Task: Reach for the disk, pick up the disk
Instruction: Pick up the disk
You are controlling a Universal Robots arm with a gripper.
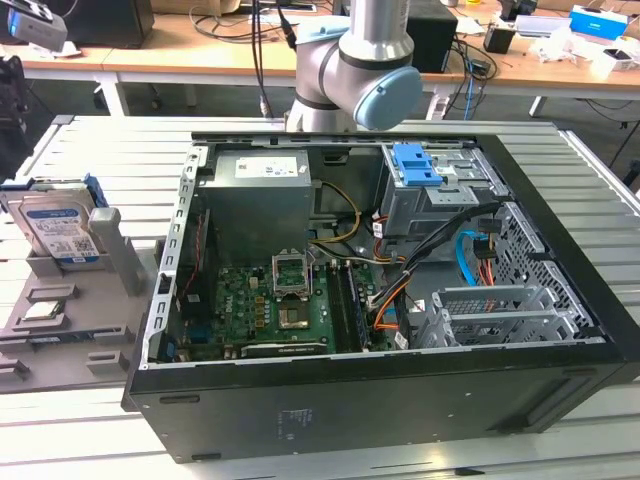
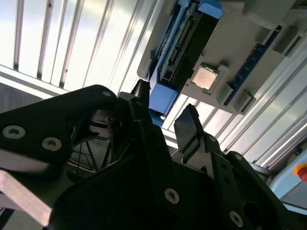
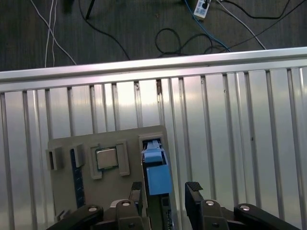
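gripper [image 2: 165, 101]: 2 black fingers spread apart, near the grey tray [image 2: 249, 33] edge | disk [image 2: 184, 48]: on edge in a tray slot, blue end showing in the finger gap | square chip [image 2: 205, 77]: in the tray, just beside the disk | ribbed metal table [image 2: 72, 43]: under the tray

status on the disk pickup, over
Gripper open, above the disk, fingers lined up either side, no contact. Disk upright in grey holder, beside the open computer case. Nothing in the way.

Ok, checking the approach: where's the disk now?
The disk stands on edge in the grey holder at the exterior view's left, outside the computer case; the open gripper hangs over it.
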